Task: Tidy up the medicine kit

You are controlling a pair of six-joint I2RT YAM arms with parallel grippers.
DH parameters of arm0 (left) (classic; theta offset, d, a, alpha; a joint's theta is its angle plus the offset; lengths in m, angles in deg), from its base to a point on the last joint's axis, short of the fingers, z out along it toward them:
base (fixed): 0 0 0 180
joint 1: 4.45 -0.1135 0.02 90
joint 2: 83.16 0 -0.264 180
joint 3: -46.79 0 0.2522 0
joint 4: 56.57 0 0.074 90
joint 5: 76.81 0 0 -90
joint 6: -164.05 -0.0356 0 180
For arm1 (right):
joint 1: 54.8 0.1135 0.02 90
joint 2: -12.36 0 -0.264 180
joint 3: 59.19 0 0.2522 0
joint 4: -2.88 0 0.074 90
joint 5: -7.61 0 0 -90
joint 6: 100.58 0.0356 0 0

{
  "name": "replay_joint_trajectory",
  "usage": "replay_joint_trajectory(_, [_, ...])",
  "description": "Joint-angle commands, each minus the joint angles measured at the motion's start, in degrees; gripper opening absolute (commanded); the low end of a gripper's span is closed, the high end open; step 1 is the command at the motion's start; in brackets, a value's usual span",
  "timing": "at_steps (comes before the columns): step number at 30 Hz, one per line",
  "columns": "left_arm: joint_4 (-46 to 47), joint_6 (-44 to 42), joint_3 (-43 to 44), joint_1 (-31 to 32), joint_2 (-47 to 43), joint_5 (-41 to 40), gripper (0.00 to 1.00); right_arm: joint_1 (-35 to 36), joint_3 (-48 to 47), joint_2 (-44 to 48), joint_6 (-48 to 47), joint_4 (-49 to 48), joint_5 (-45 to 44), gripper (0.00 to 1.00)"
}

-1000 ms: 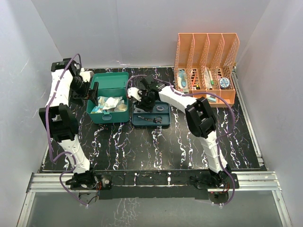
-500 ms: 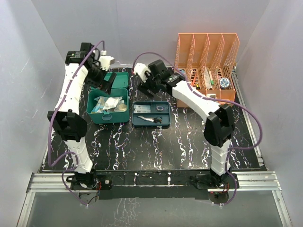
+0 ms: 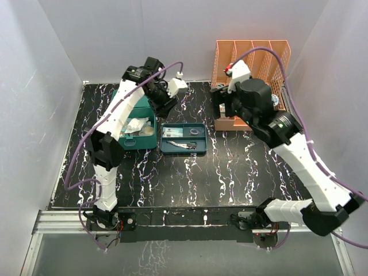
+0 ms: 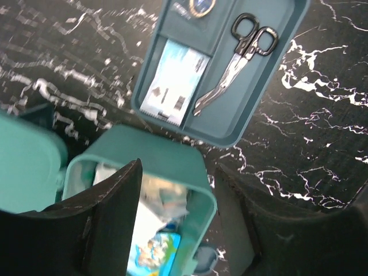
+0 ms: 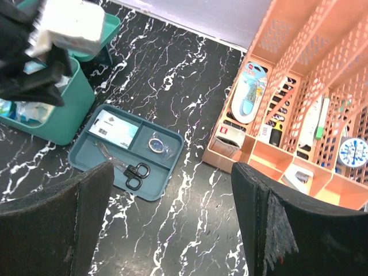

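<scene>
Since the earlier frames the left arm has swung rightward over the back of the kit, and the right arm has lifted off the tray and pulled back toward the rack. The left hand (image 4: 178,214) hovers above the right-hand end of the medicine kit (image 3: 133,144), its fingers parted and holding nothing. The right hand (image 5: 167,230) hangs high in front of the orange mesh rack (image 3: 253,57), spread wide and empty. The front half of the tabletop (image 3: 190,178) lies free between the two arms. The kit sits at the left rear with its lid thrown back, and loose white and blue packets are heaped inside. Just beside it on the right lies the dark blue-grey tray (image 3: 184,151), which holds scissors (image 4: 241,54), a pale printed packet (image 4: 175,80) and a small round item (image 5: 156,144). The rack's slots hold pens and carded goods. The tabletop is black with white veining, and plain white walls (image 3: 34,69) close it in.
</scene>
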Motion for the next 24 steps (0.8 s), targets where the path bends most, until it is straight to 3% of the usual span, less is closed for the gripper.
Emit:
replay_joint_trajectory(1, [2.26,-4.29,-1.97,3.75,1.61,4.81,0.51,0.21,2.7,4.02,5.84,4.04,-4.22,0.81])
replay_joint_trajectory(8, [9.68,-9.58,-10.72,7.58,3.84,4.27,0.5,0.2,3.42,10.32,9.41,7.99,-3.27,0.8])
replay_joint_trajectory(24, [16.75,-11.74,-17.07,10.37,11.51,-1.31,0.5,0.22,4.03,14.47,8.65,13.27,-4.12,0.78])
